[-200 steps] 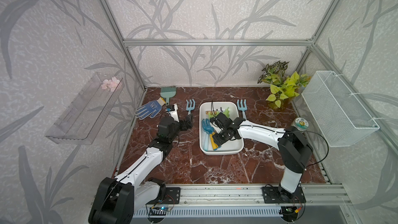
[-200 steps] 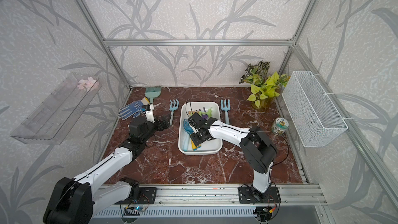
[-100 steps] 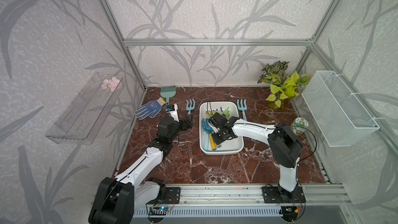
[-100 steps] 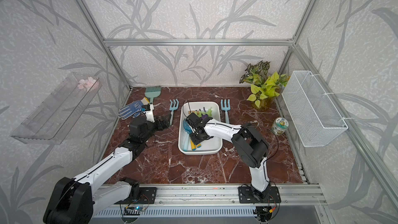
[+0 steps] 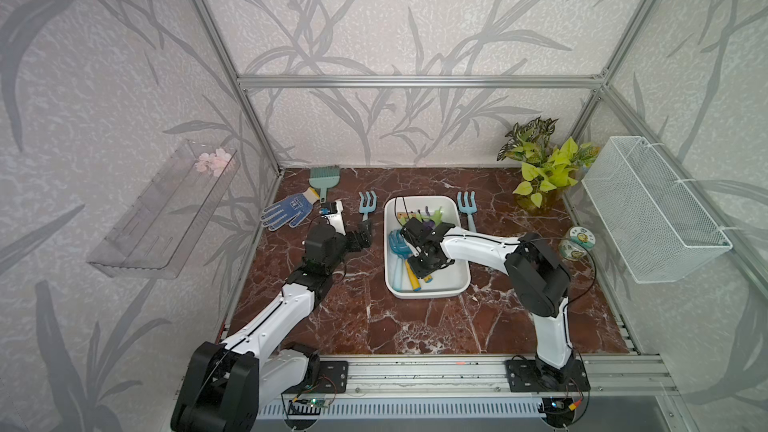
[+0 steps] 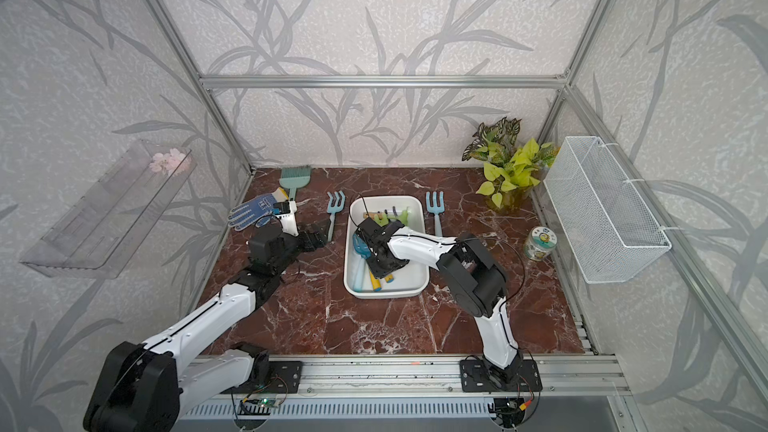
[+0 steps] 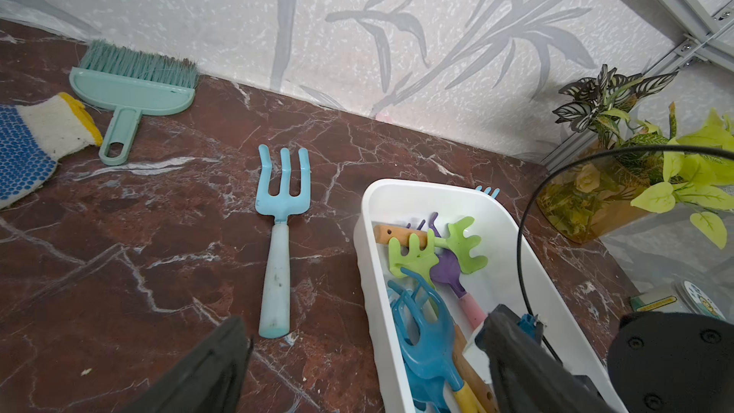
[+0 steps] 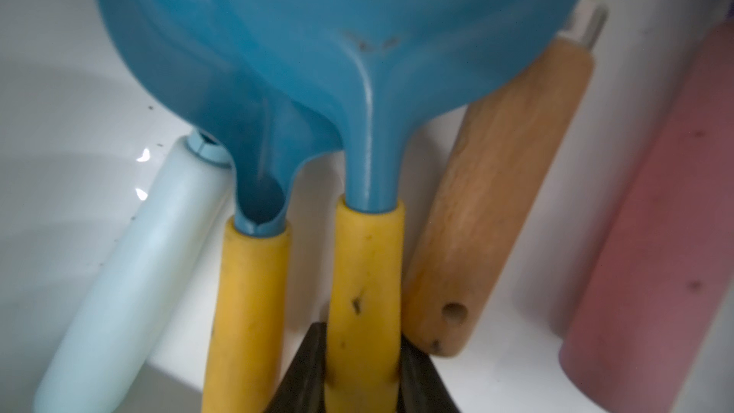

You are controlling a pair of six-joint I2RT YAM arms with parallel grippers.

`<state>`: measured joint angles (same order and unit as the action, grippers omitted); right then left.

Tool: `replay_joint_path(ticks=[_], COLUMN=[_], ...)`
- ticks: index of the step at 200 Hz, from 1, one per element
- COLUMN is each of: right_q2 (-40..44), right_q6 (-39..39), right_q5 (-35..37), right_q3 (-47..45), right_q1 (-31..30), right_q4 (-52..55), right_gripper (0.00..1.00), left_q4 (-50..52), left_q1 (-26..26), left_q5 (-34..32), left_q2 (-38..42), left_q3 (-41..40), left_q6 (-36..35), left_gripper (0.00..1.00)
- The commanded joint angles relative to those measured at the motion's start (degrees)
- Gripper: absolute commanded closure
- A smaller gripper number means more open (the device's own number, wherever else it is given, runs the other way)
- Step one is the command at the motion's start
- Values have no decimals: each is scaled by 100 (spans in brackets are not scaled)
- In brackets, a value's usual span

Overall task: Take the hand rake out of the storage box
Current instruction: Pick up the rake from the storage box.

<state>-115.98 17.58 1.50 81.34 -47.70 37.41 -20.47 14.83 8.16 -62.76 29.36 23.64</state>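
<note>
— Where was the hand rake [image 8: 367, 264] when you looked?
— Inside the storage box [image 5: 444, 284], which sat on the marble table [image 5: 374, 317] towards the back wall. It had a blue head and a yellow handle, and it lay along the box's left side, close against a second blue tool [image 8: 250, 311] of the same sort.
— And the right gripper [image 8: 363, 355]?
— It reached down into the box, its two black fingers [image 8: 306, 371] pressed against either side of that yellow handle. It had the rake pinched. Whether the rake was off the bottom, I couldn't tell.
— What lay next to it?
— A wooden handle [image 8: 496, 192] was right against it on one side, with a pink handle [image 8: 655, 252] beyond that. A pale blue handle [image 8: 127, 272] lay on the other side, past the second tool. Green rakes [image 7: 413, 256] lay at the far end.
— The left gripper [image 7: 359, 355]?
— Spread wide, holding nothing, well above the table just beside the box's left wall. A light-blue fork [image 7: 278, 240] lay flat in front of it, and a brush [image 7: 131, 89] and a glove [image 7: 28, 145] were farther back towards the corner.
</note>
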Motion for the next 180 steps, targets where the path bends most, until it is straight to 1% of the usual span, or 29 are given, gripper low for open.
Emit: replay_joint_path(ticks=[1,20,39,60,65,88,114,137,157,180], right_q2=[400,833,1336,1788,2007,2290,2420,2482,2599,2757], right_q6=[13,21,60,131,144,231,451,804,1130,1511], right_q5=[-8,-203,-510,-994,-1105,-1734,-2683,-3640,-4230,-4664], right_q3=[-196,-546,-1001,-1465,-1551,-1808,-2001,-2117,-2238,-2462], right_q1=[-38,38,182,393,441,681,988,1299,1493,1599], right_q4=[-126,-521,-1062,-1601,-1726,-2167,-2815,-3541,-4142,-4879], right_gripper=[77,79,81,82,82,83,83,83,83,85], left_q4=[-177,-206,-343,-486,-509,-694,-1058,-1648,-2366,-2966], left_q1=[-33,-33,-33,-33,-33,-28,-33,-24,-24,-2], left_q5=[144,269,543,853,916,1250,2048,3113,3827,4439], left_q2=[101,123,109,68,54,-49,-225,-553,-919,-1339], left_q3=[-21,-5,-1,24,34,69,171,325,422,586], left_q6=[39,64,110,156,180,275,418,701,1168,1657], left_gripper=[6,6,7,8,8,8,8,8,8,10])
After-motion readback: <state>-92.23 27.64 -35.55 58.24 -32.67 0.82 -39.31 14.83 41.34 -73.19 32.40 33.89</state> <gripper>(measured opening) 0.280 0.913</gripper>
